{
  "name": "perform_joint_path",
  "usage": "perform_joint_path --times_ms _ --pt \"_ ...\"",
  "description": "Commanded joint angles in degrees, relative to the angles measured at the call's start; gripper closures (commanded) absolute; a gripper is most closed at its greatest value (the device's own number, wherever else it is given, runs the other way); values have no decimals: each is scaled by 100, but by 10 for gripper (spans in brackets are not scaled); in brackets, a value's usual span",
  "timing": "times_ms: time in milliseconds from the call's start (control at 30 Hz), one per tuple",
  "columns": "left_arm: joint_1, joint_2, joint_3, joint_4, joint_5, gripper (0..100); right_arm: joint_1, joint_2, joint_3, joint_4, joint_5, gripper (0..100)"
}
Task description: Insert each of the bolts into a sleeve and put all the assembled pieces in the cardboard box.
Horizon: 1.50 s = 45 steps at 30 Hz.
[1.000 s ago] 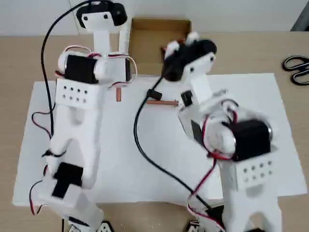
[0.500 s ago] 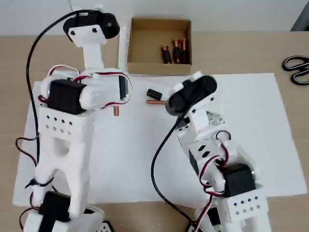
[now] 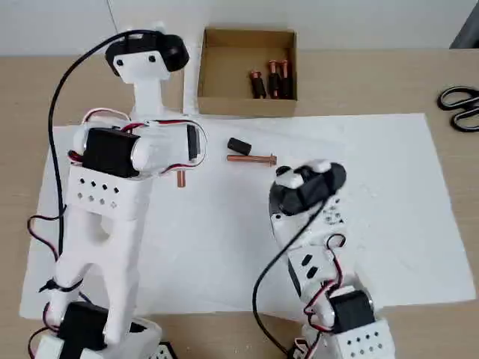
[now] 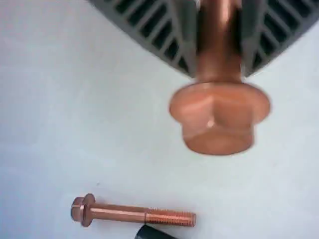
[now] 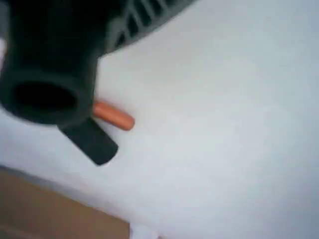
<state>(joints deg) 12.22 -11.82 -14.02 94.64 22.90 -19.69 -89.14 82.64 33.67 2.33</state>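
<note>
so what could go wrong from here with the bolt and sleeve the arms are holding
The left gripper pinches the held bolt by its shank alone, so it may tilt or slip when pushed into a bore. The held sleeve sits apart from it at the right arm; poor alignment could jam. The loose bolt and loose sleeve lie between the arms and could get knocked.

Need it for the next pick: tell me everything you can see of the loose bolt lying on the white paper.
The loose bolt looks like copper-coloured metal: a flanged hex head, a smooth shank, a threaded tip. It lies flat on the white paper, on the arms' side of the cardboard box, unheld. The black sleeve lies close by its threaded end; contact cannot be told.
</note>
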Motion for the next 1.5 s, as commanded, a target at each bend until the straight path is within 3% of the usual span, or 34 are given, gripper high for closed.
perform_joint_path --times_ms 0,167,333,500,600,733,867,967,1067,1467 --pt "53 -281 -22 -369 44 994 22 -1077 738 -549 -325 994" --pt "246 -510 -286 -325 35 994 13 -1411 1248 -585 -448 994" --pt "949 -1635 -435 -211 18 994 -365 -1473 1248 -585 -448 994" --pt "1160 -2690 505 -325 26 994 -787 -1481 1257 -541 -448 994" --pt "1134 -3103 1727 -1090 18 994 -813 -1481 1266 -532 -448 994" --pt "1160 -3789 3442 -2734 18 994 -822 -1481 1266 -514 -501 994" --pt "1143 -4615 5156 -4519 18 994 -831 -1481 1257 -409 -1152 994" --pt "1160 -5125 6149 -5354 18 994 -945 -1481 1257 -251 -1284 994" --pt "1169 -5415 6756 -5767 26 994 -1279 -1481 1257 -207 -1284 994" --pt "1380 -5512 6914 -5793 26 994 -1895 -1481 1266 -207 -1292 995"
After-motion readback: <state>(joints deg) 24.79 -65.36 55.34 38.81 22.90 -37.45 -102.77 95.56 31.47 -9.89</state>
